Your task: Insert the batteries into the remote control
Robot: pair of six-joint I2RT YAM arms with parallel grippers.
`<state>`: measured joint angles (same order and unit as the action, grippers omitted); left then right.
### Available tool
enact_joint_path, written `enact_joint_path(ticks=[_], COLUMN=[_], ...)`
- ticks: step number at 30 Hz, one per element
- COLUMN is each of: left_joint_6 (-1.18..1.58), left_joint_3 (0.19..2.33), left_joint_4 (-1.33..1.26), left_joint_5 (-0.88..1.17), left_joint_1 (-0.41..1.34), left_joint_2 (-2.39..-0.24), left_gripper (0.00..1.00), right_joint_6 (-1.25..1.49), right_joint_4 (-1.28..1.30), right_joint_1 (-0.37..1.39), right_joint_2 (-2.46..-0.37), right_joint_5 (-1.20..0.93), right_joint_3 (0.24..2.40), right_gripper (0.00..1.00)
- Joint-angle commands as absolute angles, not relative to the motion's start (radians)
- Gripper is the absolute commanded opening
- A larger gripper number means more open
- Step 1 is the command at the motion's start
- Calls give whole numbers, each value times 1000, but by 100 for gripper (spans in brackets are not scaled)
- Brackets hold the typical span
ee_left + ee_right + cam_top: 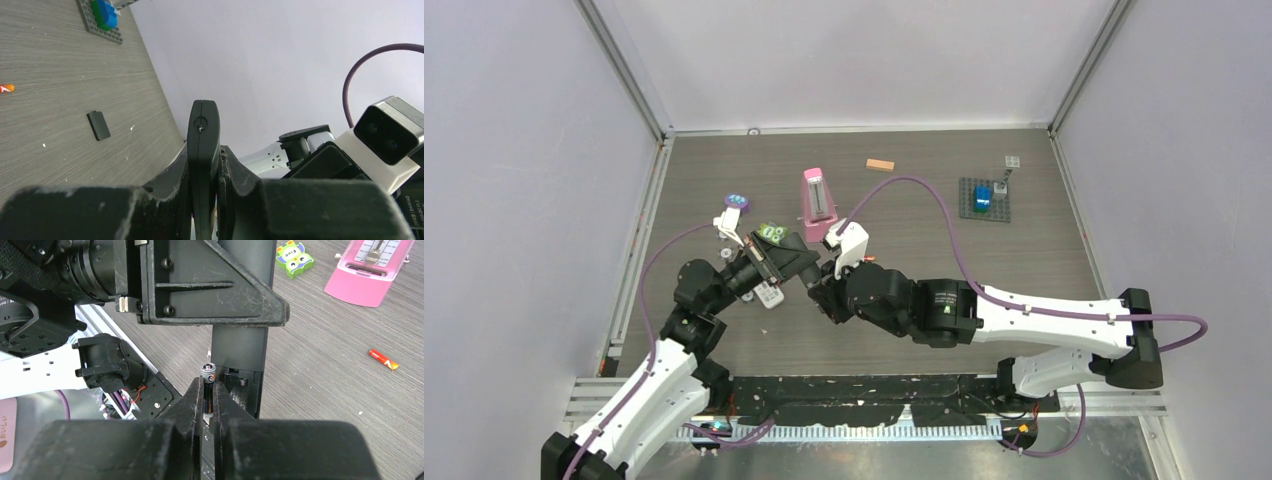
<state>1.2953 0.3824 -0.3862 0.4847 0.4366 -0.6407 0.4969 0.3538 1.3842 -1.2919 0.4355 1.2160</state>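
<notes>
My left gripper (204,156) is shut on the black remote control (202,131) and holds it on edge above the table. In the right wrist view the remote (239,347) hangs from the left gripper with its open battery compartment (243,384), spring showing, facing me. My right gripper (208,386) is shut on a dark battery (208,371) with a grey cap, upright just left of the compartment. A second battery (383,359), orange-red, lies on the table to the right. In the top view the two grippers (786,262) (824,285) meet at centre left.
A black battery cover (98,125) lies flat on the table. A pink metronome (817,198), a green owl block (772,233), a purple disc (738,201) and a white remote (769,295) lie near the left gripper. An orange block (880,165) and a grey baseplate (984,200) sit farther back.
</notes>
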Motion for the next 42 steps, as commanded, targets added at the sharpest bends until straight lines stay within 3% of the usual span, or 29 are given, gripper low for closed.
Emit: enact_joint_path(ticks=[1, 21, 28, 38, 42], left_joint_6=[1293, 1312, 1314, 1325, 1331], left_joint_3=[391, 393, 393, 378, 375], left_joint_4=[-477, -520, -543, -557, -575], left_joint_5=[532, 537, 535, 498, 510], left_joint_1=[437, 436, 436, 436, 436], left_joint_2=[-640, -658, -660, -641, -649], left_gripper=[0, 0, 0, 0, 0], right_joint_6=[507, 446, 420, 472, 484], right_joint_4=[343, 442, 511, 567, 566], right_joint_1=[1393, 1394, 1396, 1396, 1396], right_joint_2=[-1261, -1335, -1358, -1357, -1363], right_joint_5=[528, 464, 388, 342, 363], right_joint_3=[1251, 1317, 1359, 1359, 1370], right_gripper=[5, 5, 13, 15, 22])
